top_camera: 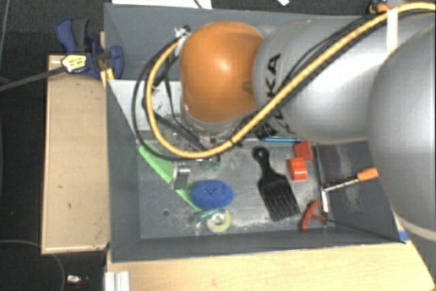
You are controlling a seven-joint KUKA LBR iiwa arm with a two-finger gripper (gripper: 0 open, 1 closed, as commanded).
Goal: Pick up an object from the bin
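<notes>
My gripper (199, 138) hangs low over the left middle of the bin, mostly hidden under the arm's orange cover. Just below it a light green strip-shaped tool (155, 163) lies slanted on the floor, with a small grey metal piece (180, 175) on it. A blue round knobbly thing (212, 193) lies a little nearer the front. A pale yellow-green roll (219, 221) sits at the front wall.
To the right lie a black comb-like brush (276, 193), an orange block (298, 167), a thin blue pen (281, 140), a red-handled tool (310, 215) and a metal tool with an orange tip (349, 180). The arm covers the bin's back and right.
</notes>
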